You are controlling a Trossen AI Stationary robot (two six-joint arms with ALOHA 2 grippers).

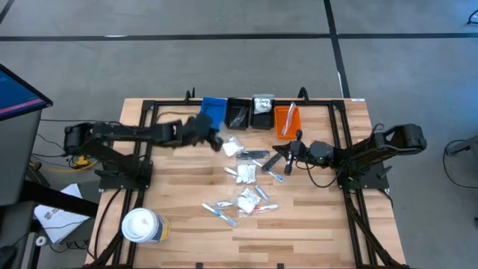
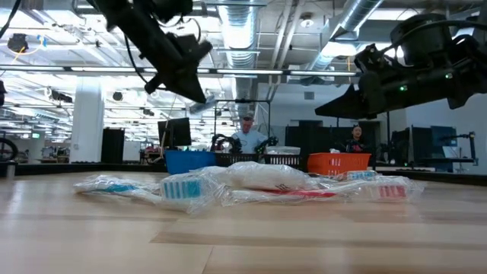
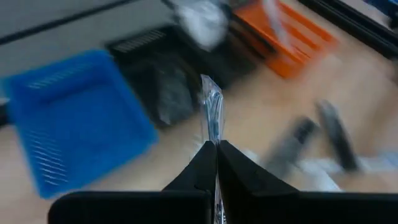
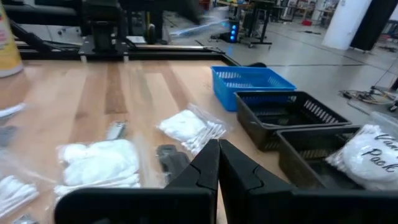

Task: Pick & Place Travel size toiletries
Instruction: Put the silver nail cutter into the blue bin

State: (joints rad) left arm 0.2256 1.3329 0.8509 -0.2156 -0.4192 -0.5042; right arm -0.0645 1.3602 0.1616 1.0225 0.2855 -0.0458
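Note:
Travel size toiletries, clear sachets [image 1: 246, 173] with white contents and slim sticks [image 1: 224, 213], lie scattered flat on the wooden table's middle. My left gripper [image 1: 215, 139] hangs above the table near the blue bin [image 1: 214, 110], shut on a thin clear sachet [image 3: 211, 112]. Past it stand a black bin [image 1: 239, 113], a black bin holding a white pack [image 1: 263, 104] and an orange bin [image 1: 286, 119]. My right gripper [image 1: 282, 157] is shut, holds nothing and hovers right of the pile, its fingers [image 4: 208, 165] pointing over the sachets. My left gripper pinches the clear sachet between its two fingertips [image 3: 205, 158], near one end. The sachet's free part [image 3: 212, 99] sticks out past the fingers, edge-on. It is lifted clear of the table, and the gripper slants downward from the table's left side.
A large white tub with a yellow label [image 1: 140, 226] lies at the near left corner. The four bins line the far edge inside a black frame [image 1: 149, 112]. Bare wood lies along the near edge. People show in the room beyond the table [image 2: 247, 133].

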